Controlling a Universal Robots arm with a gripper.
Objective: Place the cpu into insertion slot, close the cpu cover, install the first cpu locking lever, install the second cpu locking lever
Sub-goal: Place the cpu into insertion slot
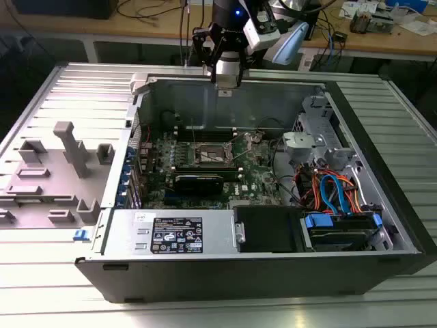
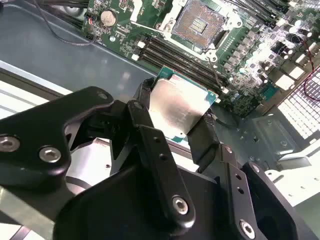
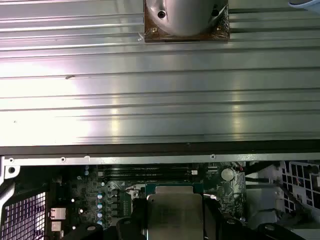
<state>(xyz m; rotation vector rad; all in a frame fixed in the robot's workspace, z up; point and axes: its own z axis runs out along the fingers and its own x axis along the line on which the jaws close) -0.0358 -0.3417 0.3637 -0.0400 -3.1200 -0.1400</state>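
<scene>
Cpu (image 2: 177, 102) sits clamped by its edges in the gripper (image 1: 225, 83), with the open insertion slot (image 2: 200, 22) well below and ahead of that gripper. I judge it should go down level and square to the slot — never tilted.

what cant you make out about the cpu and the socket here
- cpu, second wrist view: near edge hidden behind the gripper shut on it; underside faces away.
- insertion slot, second wrist view: one side cut off by the picture's edge.
- insertion slot, exterior view: too small to tell its parts apart.
</scene>
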